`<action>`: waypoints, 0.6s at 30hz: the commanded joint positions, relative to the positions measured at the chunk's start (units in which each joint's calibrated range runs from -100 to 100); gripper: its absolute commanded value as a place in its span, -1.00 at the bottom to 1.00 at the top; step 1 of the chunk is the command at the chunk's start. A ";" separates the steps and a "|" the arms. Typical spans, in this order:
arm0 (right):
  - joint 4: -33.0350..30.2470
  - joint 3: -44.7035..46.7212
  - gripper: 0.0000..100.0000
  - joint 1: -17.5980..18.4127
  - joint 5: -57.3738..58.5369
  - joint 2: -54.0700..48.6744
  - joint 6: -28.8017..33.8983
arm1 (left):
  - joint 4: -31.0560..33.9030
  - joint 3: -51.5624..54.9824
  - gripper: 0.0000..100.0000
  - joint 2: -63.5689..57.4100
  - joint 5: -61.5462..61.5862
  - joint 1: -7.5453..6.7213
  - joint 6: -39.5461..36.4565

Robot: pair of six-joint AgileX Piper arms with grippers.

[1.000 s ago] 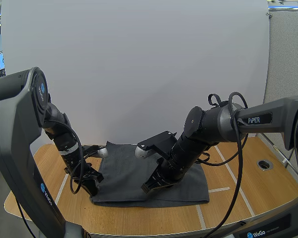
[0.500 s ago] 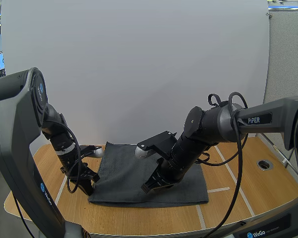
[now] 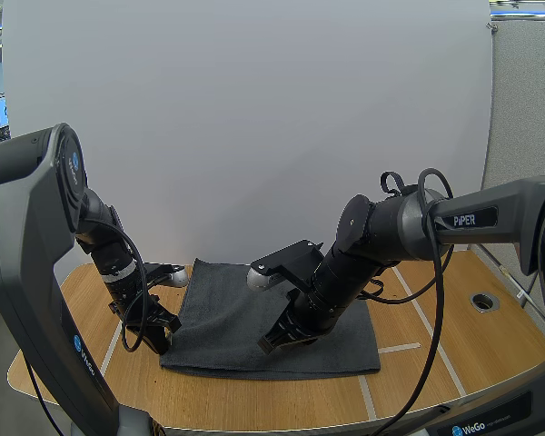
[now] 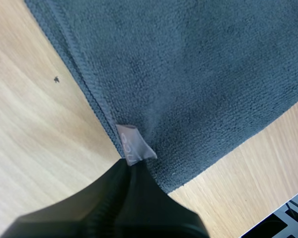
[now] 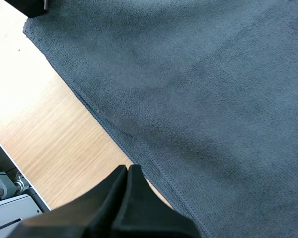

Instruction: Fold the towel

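Note:
A dark grey towel (image 3: 220,309) lies flat on the wooden table (image 3: 454,359). My left gripper (image 3: 156,341) is down at the towel's left front corner. In the left wrist view its fingers form one dark wedge (image 4: 129,166), and their tips pinch the white label (image 4: 134,145) sewn on the hem of the towel (image 4: 203,74). My right gripper (image 3: 274,345) rests low on the towel's front part. In the right wrist view it is shut (image 5: 128,168) with nothing in it, its tip at the hem of the towel (image 5: 188,74). The left gripper (image 5: 30,6) shows at the towel's far corner.
Pale tape lines (image 3: 400,348) cross the tabletop, and a round cable hole (image 3: 483,301) sits near the right edge. Bare wood lies in front of the towel and to its right. The table's front rim (image 3: 282,420) is close to the towel's hem.
My left gripper has slid a little to the left, and the towel's left front corner has shifted left with it. The right arm has held still.

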 commanded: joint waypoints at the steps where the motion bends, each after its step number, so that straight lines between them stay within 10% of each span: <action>1: 0.03 0.25 -1.00 0.10 0.10 -0.30 -0.38 | 0.37 0.15 -0.37 -0.59 -0.47 0.07 -1.29; 7: 0.03 0.25 -1.00 0.10 0.10 -0.30 -0.38 | 0.37 0.15 0.85 -0.59 -0.35 0.07 -1.19; 18: 0.03 0.25 -1.00 0.10 0.10 -0.30 -0.38 | 3.26 0.15 0.90 -0.59 -0.53 0.07 -1.19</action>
